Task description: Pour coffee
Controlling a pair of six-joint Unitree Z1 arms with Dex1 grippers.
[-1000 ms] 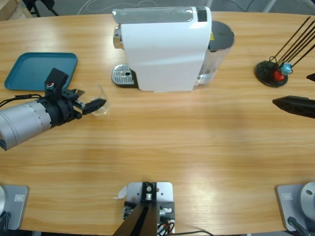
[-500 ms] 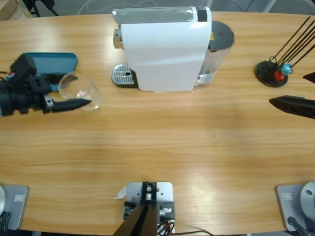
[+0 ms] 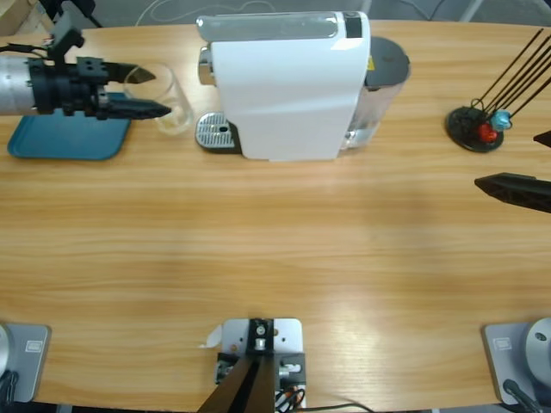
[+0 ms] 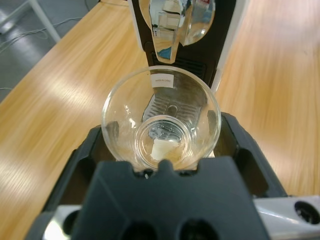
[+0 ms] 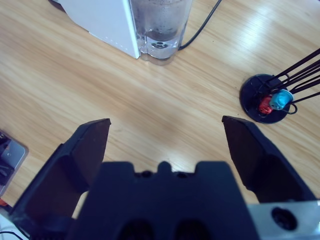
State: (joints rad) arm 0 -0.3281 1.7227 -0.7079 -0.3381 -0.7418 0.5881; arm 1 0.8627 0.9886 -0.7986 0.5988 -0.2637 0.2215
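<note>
The left end effector [image 3: 145, 91] is clamped on the glass tumbler [image 3: 159, 96], held level at the far left just beside the coffee machine [image 3: 288, 84], probably bound for its drip grille [image 3: 215, 132]. Any coffee inside is hard to make out. The right end effector [image 5: 165, 145], jaws wide apart, idles over bare worktop [image 3: 284, 249] at the right.

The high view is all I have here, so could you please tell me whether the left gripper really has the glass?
Observer: Yes, the left wrist view shows the left gripper shut on the glass, a black jaw on either side.
Operator: Thank you. Is there anything in the glass?
Observer: No, the glass looks empty.
Operator: And where is the glass pointing?
Observer: Its mouth faces up toward the wrist camera.
Operator: Is the right gripper holding anything?
Observer: No, the right gripper is open over bare table.
</note>
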